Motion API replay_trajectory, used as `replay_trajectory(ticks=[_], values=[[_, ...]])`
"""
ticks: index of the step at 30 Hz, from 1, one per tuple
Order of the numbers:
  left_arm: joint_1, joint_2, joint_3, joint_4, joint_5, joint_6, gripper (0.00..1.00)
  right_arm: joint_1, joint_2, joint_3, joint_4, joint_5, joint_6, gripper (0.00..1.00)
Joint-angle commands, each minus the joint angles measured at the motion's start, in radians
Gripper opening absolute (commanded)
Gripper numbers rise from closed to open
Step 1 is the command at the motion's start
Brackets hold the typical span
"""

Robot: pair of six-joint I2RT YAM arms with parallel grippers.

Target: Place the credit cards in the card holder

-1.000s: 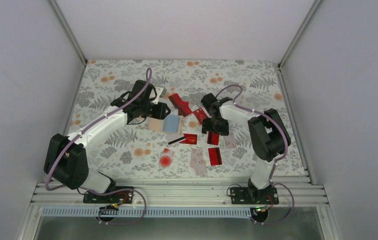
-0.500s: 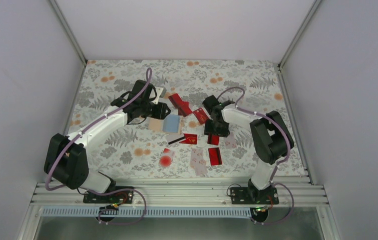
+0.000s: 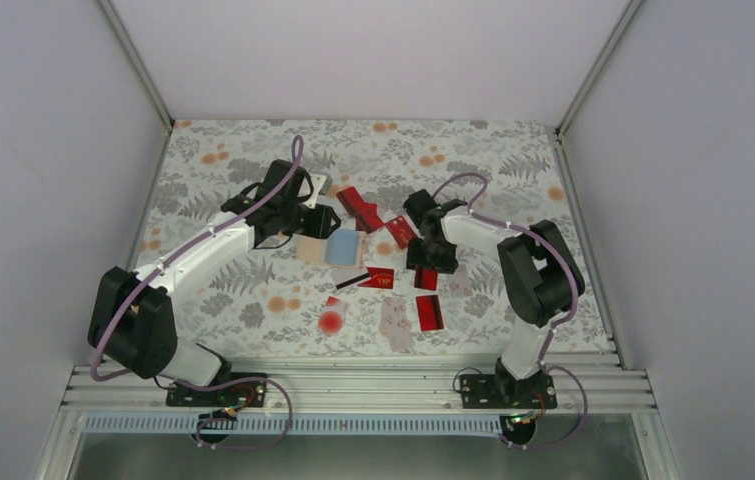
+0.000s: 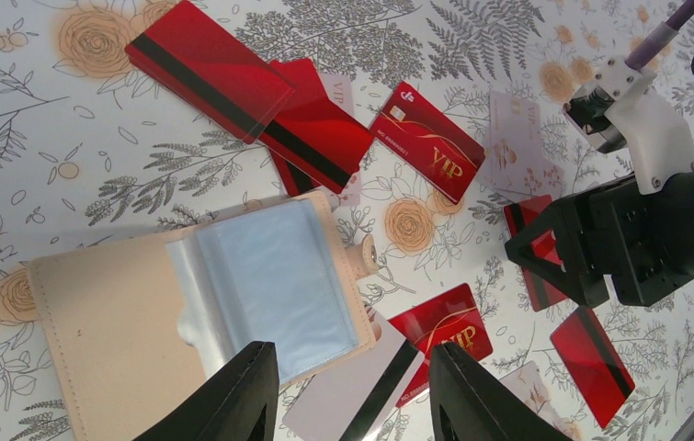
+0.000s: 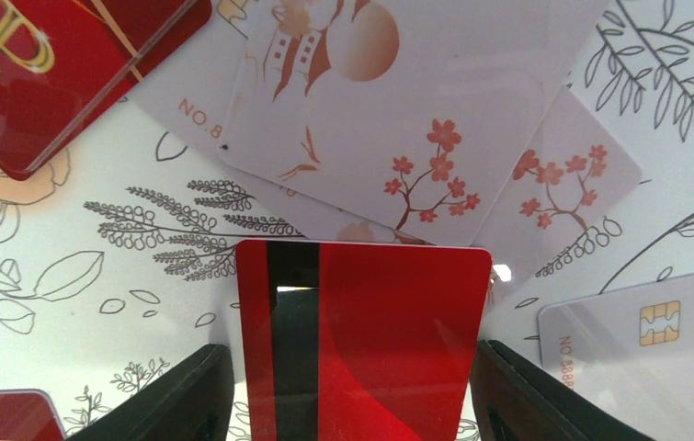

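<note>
Centre of the worktop (image 3: 253, 160) is pretty cramped: credit cards (image 3: 429, 312) litter the stretch between left gripper (image 3: 333, 222) and right gripper (image 3: 426, 265), open card holder (image 3: 328, 247) among them. Back strip and left side have passing room.

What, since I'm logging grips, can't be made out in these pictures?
- Right wrist view: the bottom edge cuts off the red card and right tool; contact unclear.
- Top view: the right arm hides its tool's fingertips; card print too small.
- Left wrist view: the left tool and bottom edge hide the near side of the card holder.
</note>
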Motion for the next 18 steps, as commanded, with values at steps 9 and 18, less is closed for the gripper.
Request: replay_trajectory(ticks=[9, 18], values=[[-0.002, 0.006, 0.011, 0.008, -0.018, 0.003, 0.43, 0.003, 0.155, -0.097, 0.010, 0.028, 0.002, 0.59], [-0.002, 0.002, 0.005, 0.013, -0.018, 0.009, 0.43, 0.006, 0.124, -0.057, -0.015, 0.025, -0.011, 0.56]])
